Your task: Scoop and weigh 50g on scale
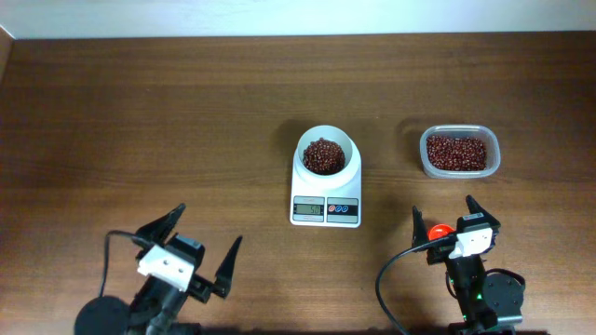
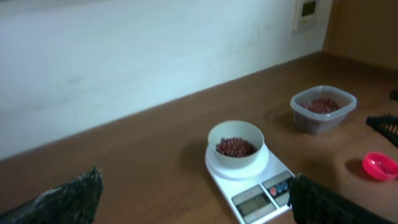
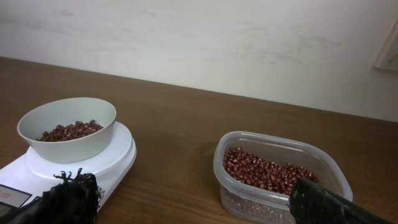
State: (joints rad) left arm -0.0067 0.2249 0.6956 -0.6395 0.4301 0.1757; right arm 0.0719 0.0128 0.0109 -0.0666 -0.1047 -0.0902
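Both pincers sit nearest me, at the worktop's [image 1: 140,112] front edge. The left pincer [image 1: 210,223] is spread wide and empty, still moving, clear of the work. The right pincer [image 1: 443,207] is equally wide and grips nothing. The red scoop [image 1: 440,230] lies on the worktop just under it, handy for pickup, I judge. Some beans [image 1: 323,155] sit in the bowl [image 1: 346,141] on the scale [image 1: 325,189], mid-worktop. More fill the tub [image 1: 494,154] nearby, on the right arm's side.
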